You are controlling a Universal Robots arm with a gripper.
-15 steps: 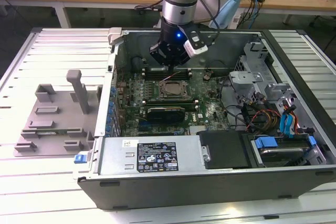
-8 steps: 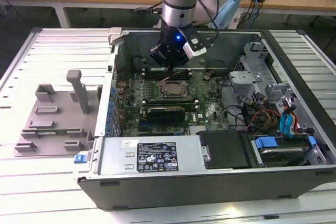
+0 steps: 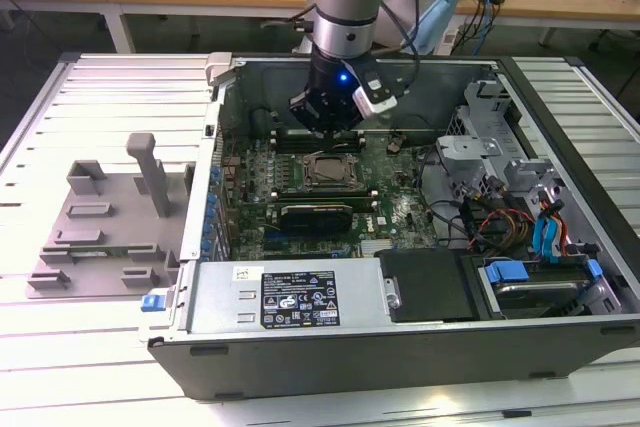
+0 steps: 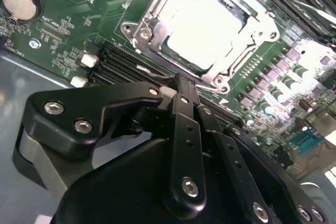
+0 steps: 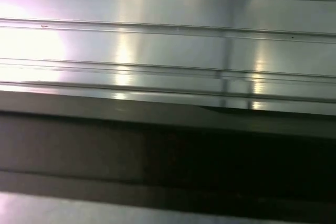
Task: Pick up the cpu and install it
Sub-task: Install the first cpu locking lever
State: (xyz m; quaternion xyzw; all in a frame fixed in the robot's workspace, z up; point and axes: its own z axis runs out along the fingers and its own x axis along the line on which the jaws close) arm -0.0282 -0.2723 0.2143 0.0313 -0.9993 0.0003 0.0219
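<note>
The cpu (image 4: 207,30), a bright silvery-white square, lies flat inside the black socket with its metal frame (image 4: 142,30) on the green motherboard. In the exterior view the socket (image 3: 331,171) sits mid-board inside the open computer case. My gripper (image 3: 328,129) hangs just behind the socket, a little above the board. In the second wrist view its black fingers (image 4: 181,85) come together at the tips, shut with nothing between them, pointing at the near edge of the socket frame and apart from the cpu.
The grey plastic tray (image 3: 100,237) with raised blocks lies on the slatted table at the exterior view's left, outside the case. Memory slots (image 4: 126,64) lie beside the socket. A power supply (image 3: 290,292), drive bays (image 3: 540,277) and cables (image 3: 500,222) crowd the case.
</note>
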